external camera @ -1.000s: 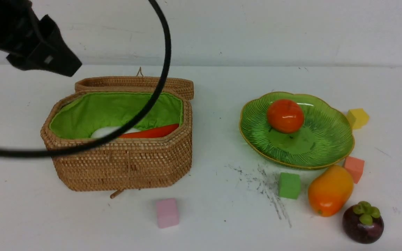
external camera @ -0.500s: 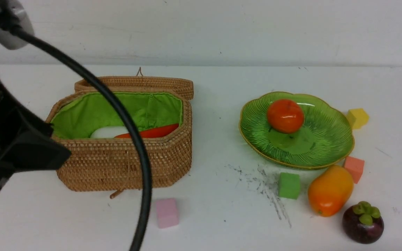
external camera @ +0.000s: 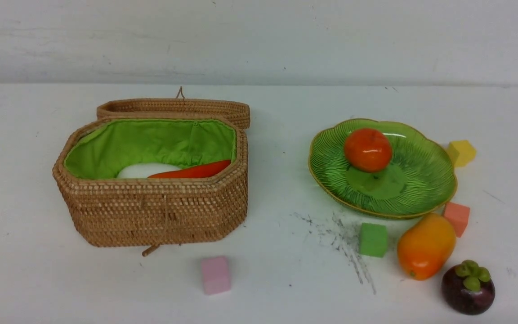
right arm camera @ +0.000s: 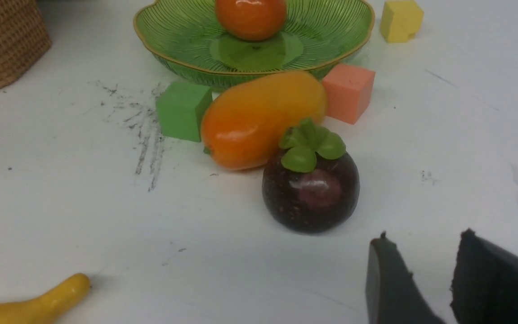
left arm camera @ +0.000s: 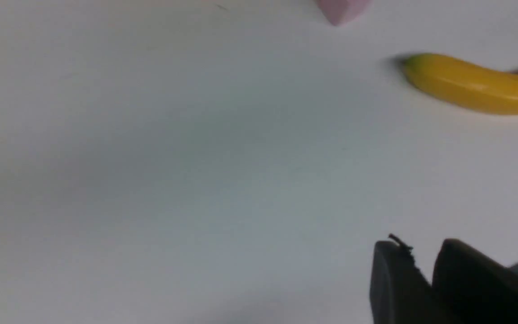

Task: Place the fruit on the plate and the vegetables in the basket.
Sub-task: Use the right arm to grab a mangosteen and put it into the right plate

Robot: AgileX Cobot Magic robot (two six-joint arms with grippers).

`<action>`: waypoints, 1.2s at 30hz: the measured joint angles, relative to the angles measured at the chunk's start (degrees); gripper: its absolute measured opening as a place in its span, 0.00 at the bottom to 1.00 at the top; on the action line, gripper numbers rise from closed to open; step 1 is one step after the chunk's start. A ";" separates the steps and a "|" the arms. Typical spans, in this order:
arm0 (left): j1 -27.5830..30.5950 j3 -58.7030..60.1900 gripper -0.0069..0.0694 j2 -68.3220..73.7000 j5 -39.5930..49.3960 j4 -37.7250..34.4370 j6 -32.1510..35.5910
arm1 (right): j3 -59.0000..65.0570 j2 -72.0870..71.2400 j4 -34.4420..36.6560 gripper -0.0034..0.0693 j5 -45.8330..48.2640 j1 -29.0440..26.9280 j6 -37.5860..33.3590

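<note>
1. My left claw [left arm camera: 421, 246] hangs over the table [left arm camera: 151, 157], jaws almost together and gripping nothing; the banana [left arm camera: 470, 85] lies on the table near it.
2. My right claw [right arm camera: 425, 238] is parted and empty, near the mangosteen [right arm camera: 310, 193].
3. The persimmon [external camera: 367, 149] sits on the plate [external camera: 421, 198].
4. The mango [external camera: 425, 246] lies on the table just beside the plate, with the mangosteen next to it.
5. The radish [external camera: 140, 171] and carrot [external camera: 196, 171] lie in the open basket [external camera: 151, 211].

Plate [external camera: 425, 184] grn, ribbed — basket [external camera: 160, 216] tan weave, grn inside.
</note>
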 joint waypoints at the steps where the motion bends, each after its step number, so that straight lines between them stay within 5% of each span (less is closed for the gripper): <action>1: 0.00 1.69 0.10 -0.05 -3.46 -2.39 0.31 | 0.00 0.00 0.00 0.38 0.00 0.00 0.00; 7: 0.00 3.48 0.07 -0.05 -18.66 -7.56 0.78 | 0.00 0.00 0.00 0.38 0.00 0.00 0.00; 17: 0.00 3.48 0.07 -0.05 -25.11 -7.92 0.78 | 0.00 0.00 0.00 0.38 0.00 0.00 0.00; 27: 0.72 4.65 0.07 -1.62 -38.73 -1.33 -3.45 | 0.00 0.00 0.00 0.38 0.00 0.00 0.00; 36: 14.92 15.70 0.07 -13.16 -46.49 9.76 -6.11 | 0.00 0.00 0.00 0.38 0.00 0.00 0.00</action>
